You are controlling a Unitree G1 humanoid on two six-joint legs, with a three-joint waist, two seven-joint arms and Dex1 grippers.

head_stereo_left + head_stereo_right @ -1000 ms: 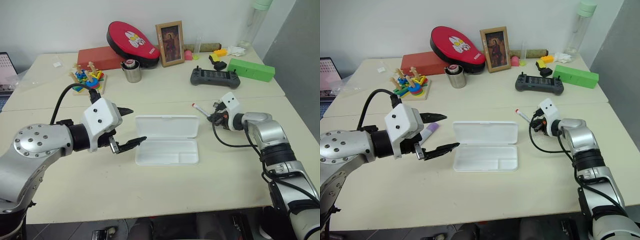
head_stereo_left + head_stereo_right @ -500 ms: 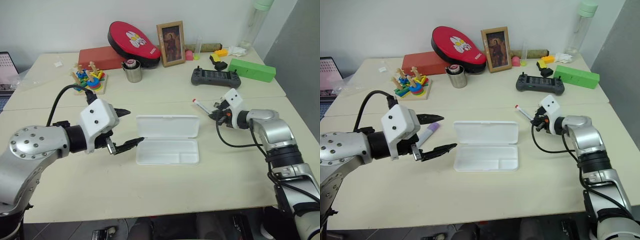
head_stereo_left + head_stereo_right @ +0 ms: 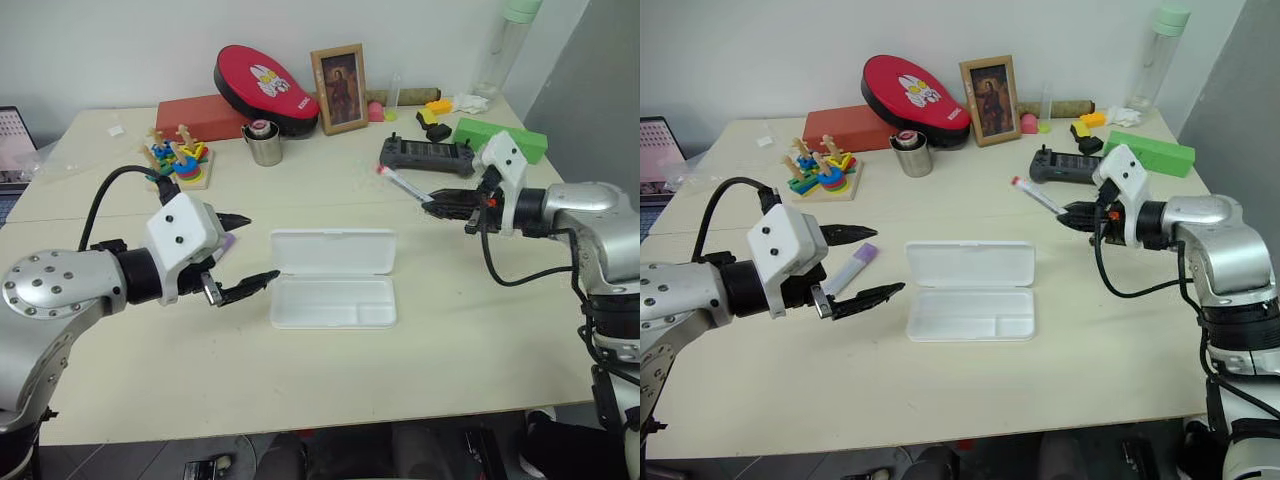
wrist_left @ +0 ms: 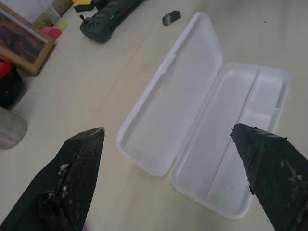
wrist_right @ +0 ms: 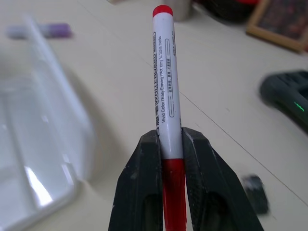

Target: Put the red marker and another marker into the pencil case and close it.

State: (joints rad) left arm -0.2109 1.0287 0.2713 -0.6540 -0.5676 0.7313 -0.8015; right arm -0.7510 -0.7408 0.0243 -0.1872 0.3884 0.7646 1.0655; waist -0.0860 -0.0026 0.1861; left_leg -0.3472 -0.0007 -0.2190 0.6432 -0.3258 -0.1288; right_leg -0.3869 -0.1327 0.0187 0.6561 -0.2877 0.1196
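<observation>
Gripping the slim red marker (image 5: 165, 82), right tool (image 5: 168, 144) above smooth table (image 3: 330, 380).

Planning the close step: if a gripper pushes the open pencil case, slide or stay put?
Probably slides: the pencil case looks like thin, empty white plastic lying flat on the smooth table. Its open lid may flex or swing on the hinge. Likely bracing is needed; the left gripper is open beside it.

Cream table (image 3: 330, 370); open white pencil case (image 3: 334, 279) lying flat just beyond left gripper (image 3: 248, 252), lavender marker (image 3: 851, 270) on the table beneath that gripper, black controller (image 3: 430, 155) behind right gripper (image 3: 437, 204).
</observation>
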